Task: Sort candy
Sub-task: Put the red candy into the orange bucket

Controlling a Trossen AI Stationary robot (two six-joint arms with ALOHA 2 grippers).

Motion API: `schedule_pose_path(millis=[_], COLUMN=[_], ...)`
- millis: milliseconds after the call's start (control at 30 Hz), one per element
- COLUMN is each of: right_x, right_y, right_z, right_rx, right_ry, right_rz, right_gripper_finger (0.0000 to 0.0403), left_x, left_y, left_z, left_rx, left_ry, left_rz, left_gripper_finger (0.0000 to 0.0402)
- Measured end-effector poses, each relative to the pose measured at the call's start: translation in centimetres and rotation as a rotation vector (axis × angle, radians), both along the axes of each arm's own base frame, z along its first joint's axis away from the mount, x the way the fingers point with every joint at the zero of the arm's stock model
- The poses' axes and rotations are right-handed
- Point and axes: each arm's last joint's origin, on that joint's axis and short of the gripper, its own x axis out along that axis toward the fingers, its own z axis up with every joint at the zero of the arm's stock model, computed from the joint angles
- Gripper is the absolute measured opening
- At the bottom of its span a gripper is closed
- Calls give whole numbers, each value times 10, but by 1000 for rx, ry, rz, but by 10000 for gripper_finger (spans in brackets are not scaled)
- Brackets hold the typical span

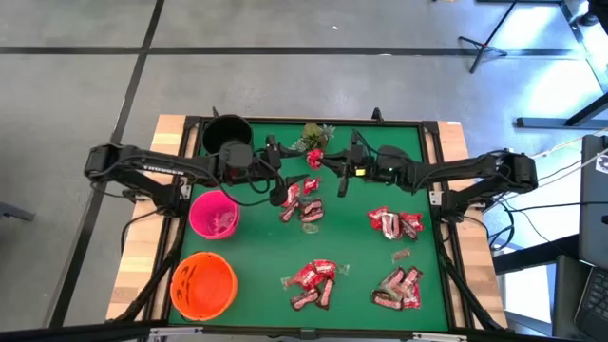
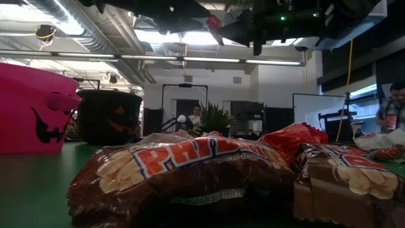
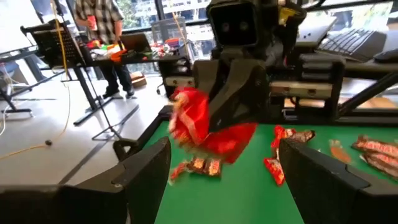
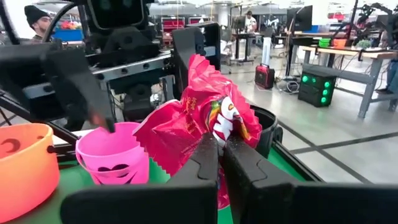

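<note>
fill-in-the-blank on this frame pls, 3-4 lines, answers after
1. The right end effector is shut on a shiny ____ candy packet.
2. The left end effector faces that packet with its fingers ____.
3. Of the three buckets, the one nearest the table's front edge is ____.
4. The bucket at the table's far edge, beyond the pink bucket, is ____.

Missing words: red; open; orange; black
</note>
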Motion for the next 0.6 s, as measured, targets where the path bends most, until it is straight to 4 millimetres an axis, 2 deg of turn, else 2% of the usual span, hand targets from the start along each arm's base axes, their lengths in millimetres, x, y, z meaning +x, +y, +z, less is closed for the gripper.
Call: schedule_pose_path(millis=[200,300,400,600], right_x=[19,24,24,24], right_y=[2,0,0,1], right_z=[6,6,5,4], right_rx=[-19,-15,-15,-14], right_ry=[56,103,115,124], right_rz=[22,18,21,30], right_gripper_finger=[5,5,5,5], left_x=[6,6,6,5], left_y=[1,2,1,2], left_z=[-7,-9,-9,-11], left_rx=[2,11,15,55], left_ry=[13,29,31,63], left_rz=[25,62,64,94], left_gripper_finger=[286,270,233,135])
